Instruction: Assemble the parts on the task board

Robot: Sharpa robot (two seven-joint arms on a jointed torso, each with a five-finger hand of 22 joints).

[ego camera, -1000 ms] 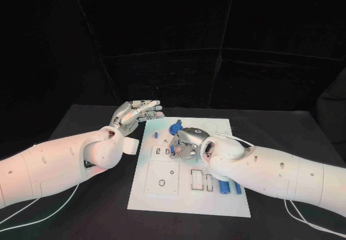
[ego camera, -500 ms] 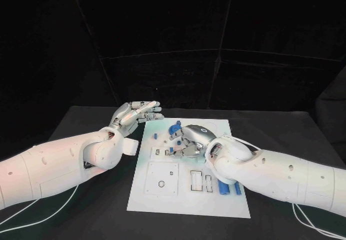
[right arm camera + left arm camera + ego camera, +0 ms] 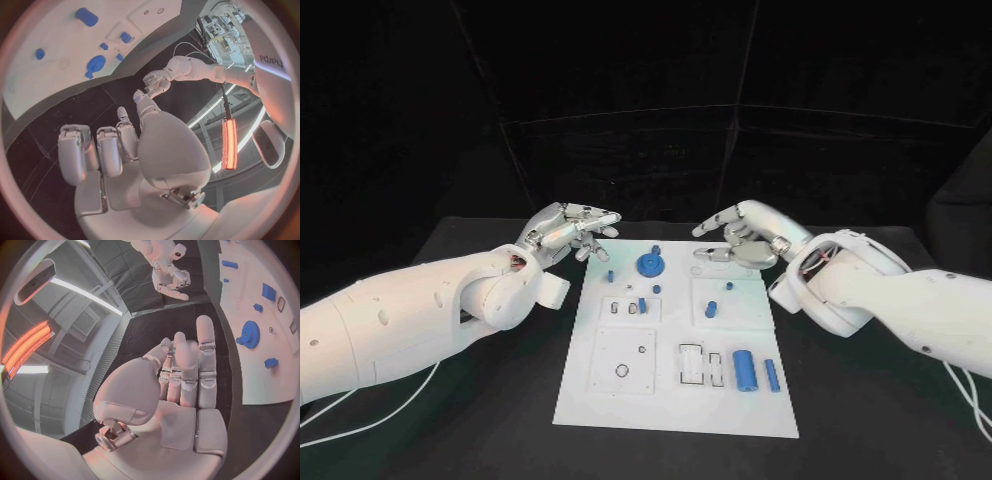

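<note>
We see the white rectangular task board (image 3: 678, 400) lying in the middle of the black table (image 3: 473, 420), its long side running away from the robot. Several small blue plastic parts sit on it: a blue toothed gear (image 3: 651, 265) near the far end, a short blue peg (image 3: 609, 275) to the left of the gear, a small blue block (image 3: 642, 306) standing in a recess in the board's middle, a rounded blue piece (image 3: 710, 307) to the right of that block, and a thick blue cylinder (image 3: 746, 368) with a thinner blue pin (image 3: 772, 374) just beside it toward the near right. A pair of narrow rectangular slots (image 3: 692, 364) lies left of the cylinder, and a larger square outline (image 3: 626, 358) sits on the near left of the board. Both hands are off the board, at its far end. The left hand (image 3: 571, 231) hangs over the table by the board's far left corner; in the left wrist view one finger stretches out nearly straight and the others curl in, with nothing in them. The right hand (image 3: 744, 238) is raised by the board's far right corner, fingers loosely bent and apart; in the right wrist view its fingers (image 3: 74, 152) curl slightly and grasp nothing. The white forearms (image 3: 416, 320) reach in from either side.
</note>
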